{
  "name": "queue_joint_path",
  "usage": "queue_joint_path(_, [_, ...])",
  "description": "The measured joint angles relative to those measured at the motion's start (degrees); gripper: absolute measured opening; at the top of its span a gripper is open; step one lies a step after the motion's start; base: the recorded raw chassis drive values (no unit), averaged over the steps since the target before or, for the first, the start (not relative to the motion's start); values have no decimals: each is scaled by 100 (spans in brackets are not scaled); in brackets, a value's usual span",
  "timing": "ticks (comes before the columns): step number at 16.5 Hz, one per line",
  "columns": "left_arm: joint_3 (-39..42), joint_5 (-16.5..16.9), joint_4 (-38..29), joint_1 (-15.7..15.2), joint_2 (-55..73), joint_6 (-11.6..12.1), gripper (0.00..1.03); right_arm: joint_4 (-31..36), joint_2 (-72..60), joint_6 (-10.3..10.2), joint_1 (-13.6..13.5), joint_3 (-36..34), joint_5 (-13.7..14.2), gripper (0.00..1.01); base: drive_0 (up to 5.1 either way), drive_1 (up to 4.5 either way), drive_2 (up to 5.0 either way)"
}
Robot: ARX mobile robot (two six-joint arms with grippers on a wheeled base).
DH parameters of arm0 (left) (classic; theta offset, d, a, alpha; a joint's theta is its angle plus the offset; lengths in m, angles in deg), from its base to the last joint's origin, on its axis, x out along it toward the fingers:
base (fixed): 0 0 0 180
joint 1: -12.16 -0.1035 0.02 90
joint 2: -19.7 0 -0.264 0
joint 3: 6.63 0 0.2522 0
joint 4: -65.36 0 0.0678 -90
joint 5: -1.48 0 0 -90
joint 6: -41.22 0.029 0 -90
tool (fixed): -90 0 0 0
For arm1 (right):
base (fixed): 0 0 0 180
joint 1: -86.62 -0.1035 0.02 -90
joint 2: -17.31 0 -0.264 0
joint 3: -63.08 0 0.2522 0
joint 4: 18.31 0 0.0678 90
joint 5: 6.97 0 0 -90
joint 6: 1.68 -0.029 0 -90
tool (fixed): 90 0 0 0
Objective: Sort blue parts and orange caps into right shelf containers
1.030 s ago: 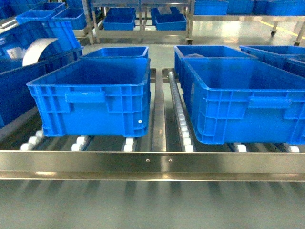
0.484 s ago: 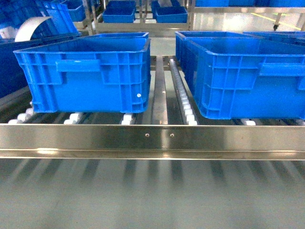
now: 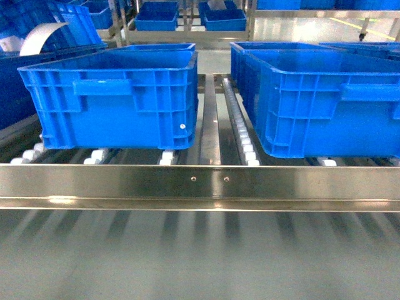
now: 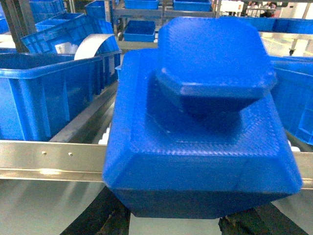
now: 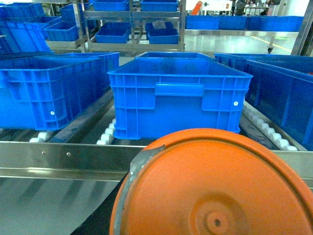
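Note:
A big blue part [image 4: 200,132], stepped with bevelled edges, fills the left wrist view. My left gripper [image 4: 181,221] is shut on it, its dark fingers [image 4: 110,218] showing under the part's two lower corners. An orange cap [image 5: 215,191] shows its round end face across the bottom of the right wrist view, held in my right gripper [image 5: 210,230], whose fingers are mostly hidden behind it. Two deep blue containers [image 3: 112,100] [image 3: 325,103] stand side by side on the roller shelf ahead. Neither gripper appears in the head view.
A steel front rail [image 3: 200,184] runs across in front of the shelf's white rollers [image 3: 245,140]. A roller strip separates the two crates. More blue crates [image 3: 156,15] stand on racks behind, and others lie to the far left [image 4: 44,93] and far right [image 5: 283,83].
The head view dropped over the past second, so the crates now appear higher and more side-on. It has held almost still for the last half second.

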Motion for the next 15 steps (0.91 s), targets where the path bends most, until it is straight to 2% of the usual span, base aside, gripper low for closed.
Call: queue_joint_path(15, [0, 2, 2, 0, 0, 0, 40, -9, 0, 0, 0, 0, 2, 43, 4, 437, -429])
